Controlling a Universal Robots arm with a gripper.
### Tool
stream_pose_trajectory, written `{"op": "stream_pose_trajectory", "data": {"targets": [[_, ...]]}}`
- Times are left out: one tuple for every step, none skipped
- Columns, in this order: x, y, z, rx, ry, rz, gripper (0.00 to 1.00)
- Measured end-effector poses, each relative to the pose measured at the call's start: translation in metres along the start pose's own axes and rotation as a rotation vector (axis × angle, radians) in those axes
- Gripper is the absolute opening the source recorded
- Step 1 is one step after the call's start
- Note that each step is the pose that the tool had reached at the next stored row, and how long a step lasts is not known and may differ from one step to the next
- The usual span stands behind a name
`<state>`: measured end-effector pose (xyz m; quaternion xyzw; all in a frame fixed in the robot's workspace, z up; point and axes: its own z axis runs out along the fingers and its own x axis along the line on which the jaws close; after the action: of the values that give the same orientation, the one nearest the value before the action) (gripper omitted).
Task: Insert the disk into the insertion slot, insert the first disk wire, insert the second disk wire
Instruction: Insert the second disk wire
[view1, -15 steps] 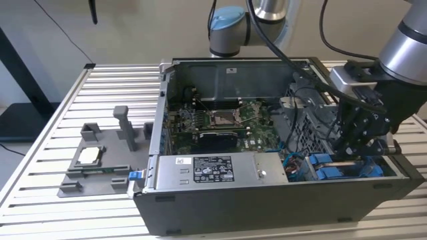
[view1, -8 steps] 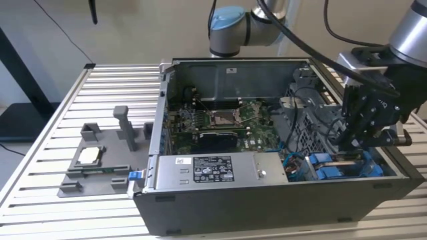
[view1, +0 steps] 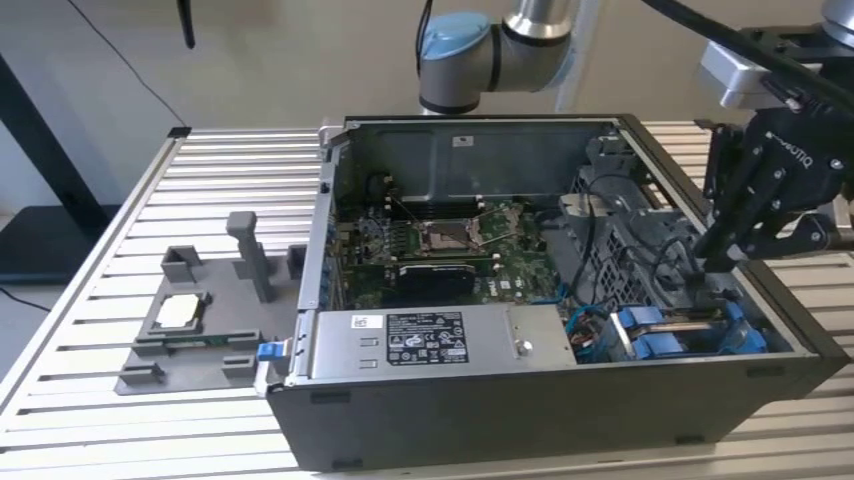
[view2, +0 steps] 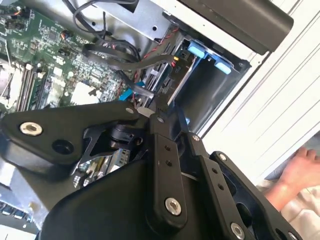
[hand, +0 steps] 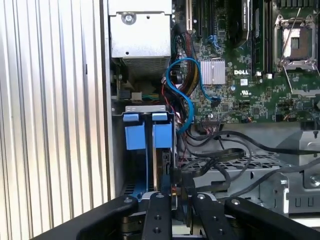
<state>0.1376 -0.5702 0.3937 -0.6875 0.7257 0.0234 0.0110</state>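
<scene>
Now, starting at the exterior view's left, we see a grey fixture (view1: 200, 320) lying on the slatted table (view1: 80, 300), near its left edge, well apart from the work. Beside it stands the open computer case (view1: 534, 400), taking up the middle and right of the table. Inside, the motherboard (view1: 454, 245) lies on the case floor, and the grey power-supply box (view1: 427, 340) sits along the case's front wall. Further right, in the front right corner of the case, we find the disk (view1: 687, 335), seated in the insertion slot (view1: 627, 250) of the perforated drive cage, its blue end tabs pointing up. In the first wrist view the same blue tabs (hand: 147, 132) stand side by side at the case wall, with a blue cable (hand: 187, 95) looping over the motherboard (hand: 250, 85) just beside them, and black wires (hand: 220, 155) draped across the cage. At the far right, the gripper (view1: 721, 262) reaches down into the case over the right end of the cage, near the disk. In the first wrist view its fingers (hand: 159, 215) stand close together about something thin and dark at the disk's end, yet we cannot tell whether they are clamped on it. In the second wrist view a person's hand (view2: 297, 172) rests outside the case, by the table's edge
</scene>
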Motion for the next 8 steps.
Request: {"op": "stream_pose_trajectory", "data": {"targets": [[0.0000, 0.0013, 0.0001, 0.0035, -0.0003, 0.000, 0.24], [0.0001, 0.0028, 0.0006, 0.0087, -0.0004, 0.000, 0.24], [0.0003, 0.0056, 0.0019, 0.0160, -0.0008, -0.001, 0.24], [0.0005, 0.0088, 0.0034, 0.0217, -0.0011, -0.001, 0.24], [0.0006, 0.0117, 0.0047, 0.0265, -0.0012, -0.001, 0.24], [0.0006, 0.0149, 0.0066, 0.0314, -0.0017, -0.001, 0.24], [0.0005, 0.0176, 0.0082, 0.0356, -0.0020, -0.002, 0.24], [0.0002, 0.0203, 0.0098, 0.0401, -0.0021, -0.002, 0.24]]}}
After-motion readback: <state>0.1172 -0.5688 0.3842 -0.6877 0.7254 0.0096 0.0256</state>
